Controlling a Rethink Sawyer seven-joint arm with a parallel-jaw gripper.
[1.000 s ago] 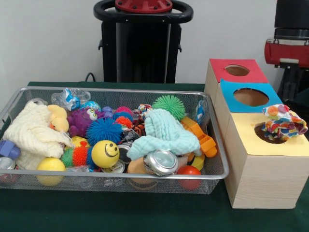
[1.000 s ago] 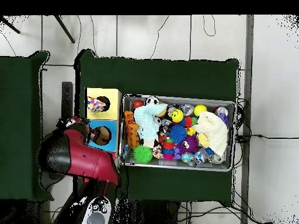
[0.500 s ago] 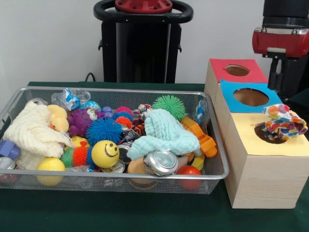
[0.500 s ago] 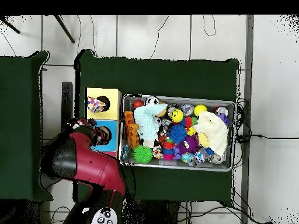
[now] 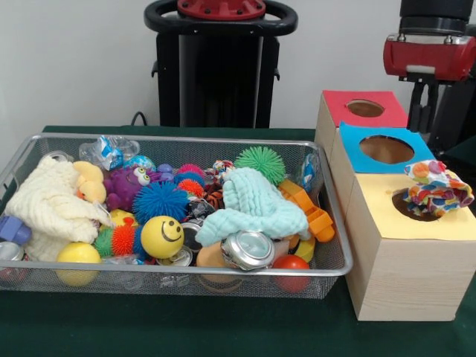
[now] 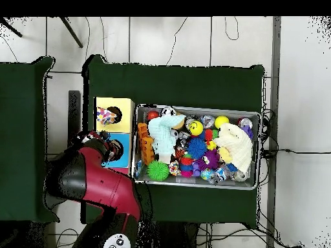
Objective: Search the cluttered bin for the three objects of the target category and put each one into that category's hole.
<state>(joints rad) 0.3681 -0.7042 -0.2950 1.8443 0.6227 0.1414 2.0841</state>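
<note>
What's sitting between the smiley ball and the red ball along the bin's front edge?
In the front view, a crushed silver can lies between the yellow smiley ball and the red ball, under the mint cloth.

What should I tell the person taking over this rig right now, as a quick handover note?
Gripper: shut; the arm hangs above the box's red and blue holes.
Box: red hole and blue hole look empty; a multicoloured cloth sits half in the yellow hole, not pushed through.
Bin: a mint cloth lies right of the middle and a cream cloth at one end, among spiky balls, cans and toys.
Done: one cloth at its hole. Left, if cloths are the target: probably seat it, then fetch the other two.
</note>
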